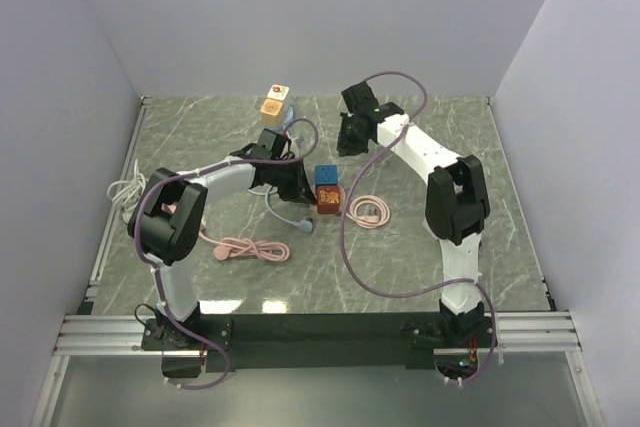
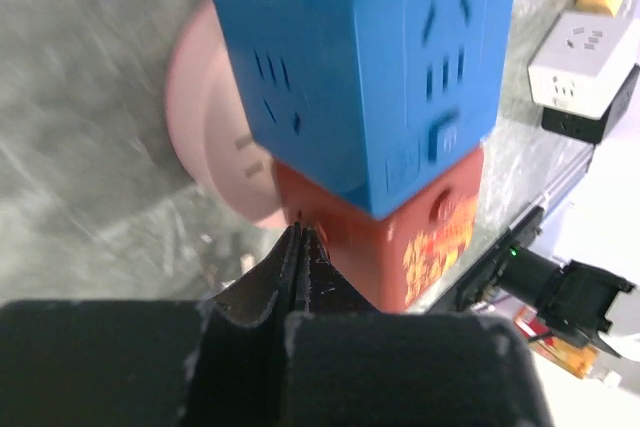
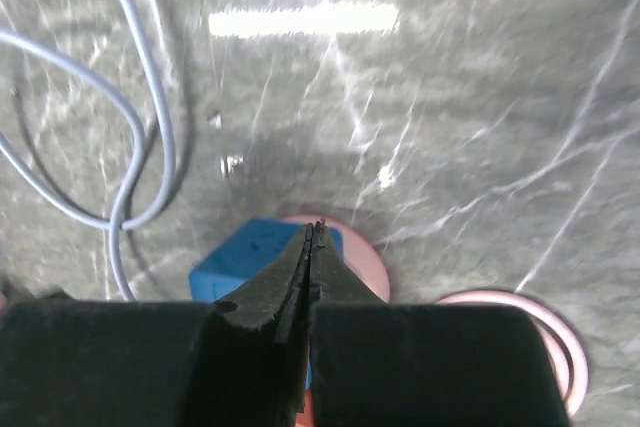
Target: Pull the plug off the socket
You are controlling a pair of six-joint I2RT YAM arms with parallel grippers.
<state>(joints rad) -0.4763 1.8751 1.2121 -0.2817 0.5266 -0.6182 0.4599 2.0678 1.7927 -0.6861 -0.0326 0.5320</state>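
A flat table (image 1: 440, 247) with a smooth grey-green marbled surface, veined in white, sits between plain pale walls. Two jointed arms in black and white reach inward from its near edge.

Near the middle lie two small, matte plastic cubes with rounded corners, pressed face to face. One is a blue socket cube (image 1: 325, 175) with slot holes on at least two faces. The other is a red cube (image 1: 329, 199) with an orange printed panel. The blue one lies farther from the arm bases and the red one nearer, so the pair's long axis runs roughly near to far. No separate plug can be made out where they join.

The left gripper (image 2: 300, 237) has its thin black fingers pressed together with nothing visible between them, the tips right at the red cube's lower edge. The right gripper (image 3: 315, 232) is likewise pinched closed on nothing, hanging apart from the cubes on their far right side.

Around them:
- A coiled pink cable (image 1: 368, 212) lies just right of the cubes.
- A looser pink cable (image 1: 255, 249) lies near the left arm.
- A pale blue cable (image 1: 290, 215) runs under the left gripper (it crowds that side).
- A white cable (image 1: 122, 192) is bundled at the left edge.
- White and orange socket cubes (image 1: 275, 104) sit at the back.
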